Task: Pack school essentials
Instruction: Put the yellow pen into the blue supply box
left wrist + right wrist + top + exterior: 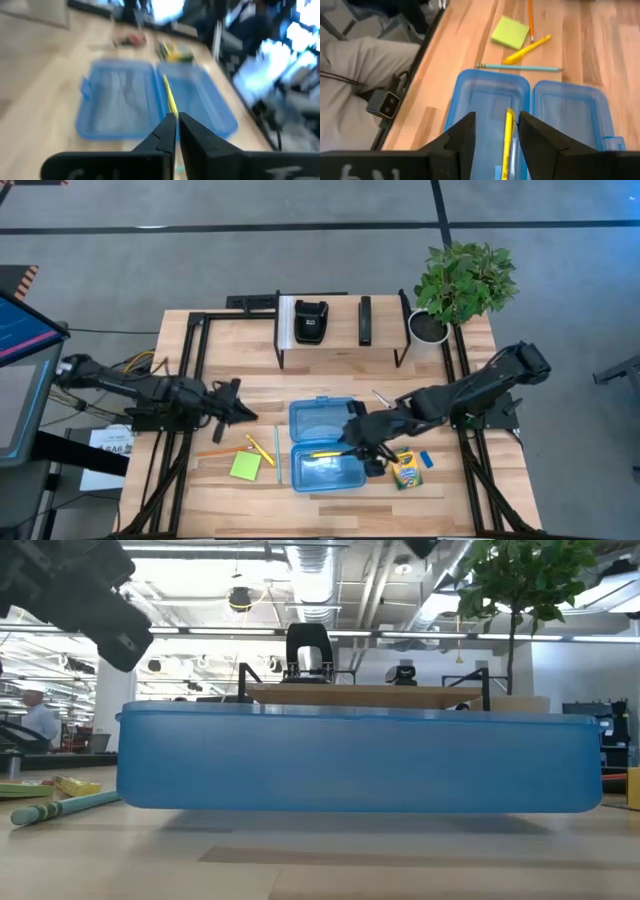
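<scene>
An open blue plastic case (322, 445) lies at the table's middle, its two halves side by side. A yellow pencil (508, 135) lies in the near half, close to the hinge. My right gripper (496, 117) hovers open over that half, a finger on either side of the pencil with a gap to each. My left gripper (245, 412) is shut and empty, left of the case and above the table. Loose on the table to the case's left are a lime-green sticky pad (245, 466), an orange pencil (215, 452), a yellow one (260, 450) and a teal one (277, 465).
A crayon box (405, 470) and a small blue eraser (427, 460) lie right of the case, under my right arm. Scissors (383, 397) lie behind it. A wooden shelf on black legs at the back holds a black device (311, 322) and another black item. A potted plant (460, 285) stands at the far right.
</scene>
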Robot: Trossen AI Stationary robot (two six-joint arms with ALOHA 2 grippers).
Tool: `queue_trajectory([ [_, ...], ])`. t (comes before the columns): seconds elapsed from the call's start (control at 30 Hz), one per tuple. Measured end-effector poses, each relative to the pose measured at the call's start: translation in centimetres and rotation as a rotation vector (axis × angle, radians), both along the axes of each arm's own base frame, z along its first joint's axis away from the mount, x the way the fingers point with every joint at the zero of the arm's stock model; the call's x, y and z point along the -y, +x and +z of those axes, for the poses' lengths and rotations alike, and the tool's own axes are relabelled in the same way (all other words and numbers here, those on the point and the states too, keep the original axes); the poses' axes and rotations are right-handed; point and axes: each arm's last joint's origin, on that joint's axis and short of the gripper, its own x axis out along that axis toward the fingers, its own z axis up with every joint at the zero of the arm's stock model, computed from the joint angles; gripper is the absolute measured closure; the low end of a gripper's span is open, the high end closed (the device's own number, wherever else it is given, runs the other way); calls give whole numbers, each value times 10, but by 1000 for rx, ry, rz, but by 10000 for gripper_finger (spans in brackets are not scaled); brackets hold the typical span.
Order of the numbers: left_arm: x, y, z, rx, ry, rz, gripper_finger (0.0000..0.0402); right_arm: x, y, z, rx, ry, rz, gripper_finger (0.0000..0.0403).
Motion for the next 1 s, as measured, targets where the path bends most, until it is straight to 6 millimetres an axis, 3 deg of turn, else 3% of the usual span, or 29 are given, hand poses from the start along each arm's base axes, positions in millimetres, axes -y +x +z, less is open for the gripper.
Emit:
queue_trajectory([
  [0.27, 34, 28, 0, -192, 193, -115, 295, -9, -30, 5, 82, -33, -45, 243],
  [0.47, 62, 42, -10, -339, 339, -182, 241, -17, -36, 0, 81, -41, -53, 242],
  [0.67, 83, 54, -25, -436, 399, -229, 234, -19, -35, -3, 78, -55, -57, 245],
  [1.0, 97, 76, -53, -573, 476, -241, 233, -15, -32, 0, 101, -54, -67, 243],
])
